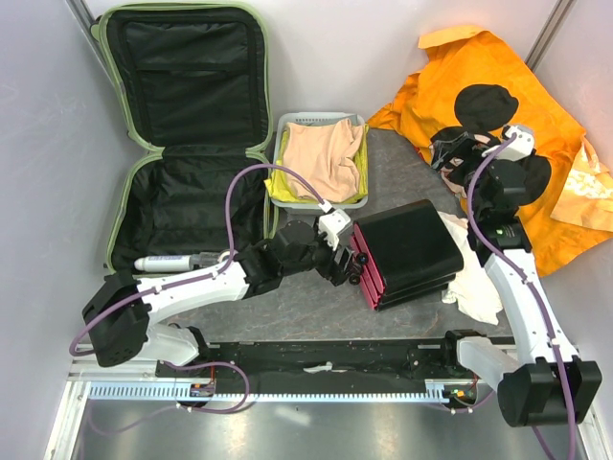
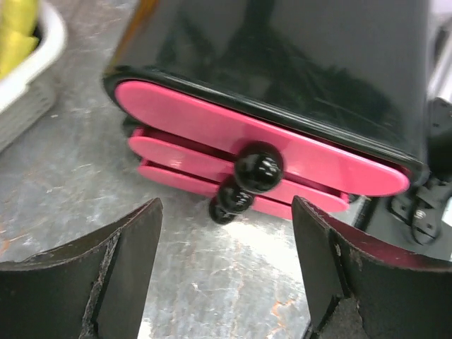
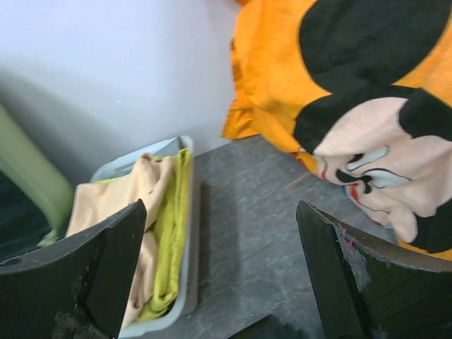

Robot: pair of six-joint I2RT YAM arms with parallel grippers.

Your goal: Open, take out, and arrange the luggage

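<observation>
Left gripper [image 1: 352, 265] stood wide and empty at frame centre, facing the black box [image 1: 410, 249]. The luggage [image 1: 187, 96] lay open at upper left, behind that gripper, its long axis running top to bottom. The left arm was nearer. Right gripper [image 1: 450, 153], likewise wide and empty, hung at upper right.

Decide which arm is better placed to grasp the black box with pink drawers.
Left. The left gripper is open, facing the drawer knobs of the black box. The right gripper is farther back, by the orange cloth.

light: bright, even | shadows: soft | glare: sheen on black box [image 2: 282, 63] | blur: left wrist view slightly soft
</observation>
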